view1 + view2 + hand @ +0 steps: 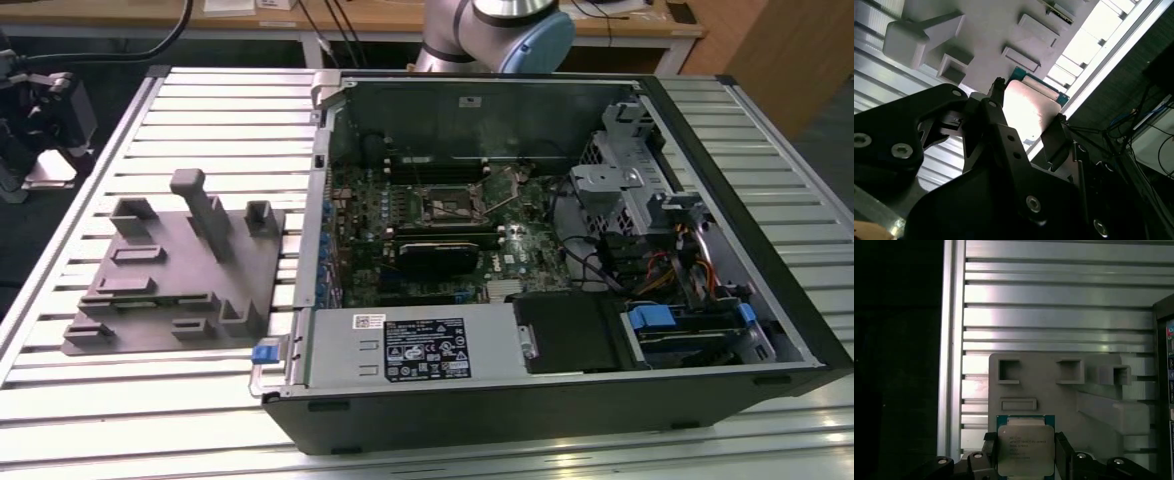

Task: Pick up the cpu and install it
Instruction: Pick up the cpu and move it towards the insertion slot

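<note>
While the black pincer [1026, 460] pinches the thin square cpu with its pale silver-grey metal top [1025, 442] by two opposite edges, the hold looks narrow.
The chip sits between the jaws at the large grey plastic tray with upright blocks [1054, 395]; it is lifted clear. A slip could drop it onto the tray or the ribbed metal surface [1054, 315]. A tilted chip would likely seat badly in the dark square socket frame [447, 205] inside the open computer case [561, 410].
</note>
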Controlling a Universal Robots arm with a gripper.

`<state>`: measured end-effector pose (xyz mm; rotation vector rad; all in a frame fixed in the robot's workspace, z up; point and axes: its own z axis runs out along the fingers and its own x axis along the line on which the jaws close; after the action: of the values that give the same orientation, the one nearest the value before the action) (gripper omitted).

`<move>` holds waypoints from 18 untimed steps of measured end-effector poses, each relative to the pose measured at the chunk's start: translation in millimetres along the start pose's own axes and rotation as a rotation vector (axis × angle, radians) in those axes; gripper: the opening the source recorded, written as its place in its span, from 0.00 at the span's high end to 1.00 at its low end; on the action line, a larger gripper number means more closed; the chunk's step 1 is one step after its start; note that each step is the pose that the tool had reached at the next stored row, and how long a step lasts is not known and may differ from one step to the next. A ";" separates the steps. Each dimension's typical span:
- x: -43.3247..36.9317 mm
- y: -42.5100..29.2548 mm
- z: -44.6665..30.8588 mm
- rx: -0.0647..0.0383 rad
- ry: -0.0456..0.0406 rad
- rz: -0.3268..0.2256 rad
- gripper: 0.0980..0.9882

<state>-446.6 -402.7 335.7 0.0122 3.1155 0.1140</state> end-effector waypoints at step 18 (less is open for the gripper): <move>-0.6 2.0 -26.8 -0.011 0.0001 0.000 0.50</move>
<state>-446.6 -402.6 362.6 0.0124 3.1149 0.1309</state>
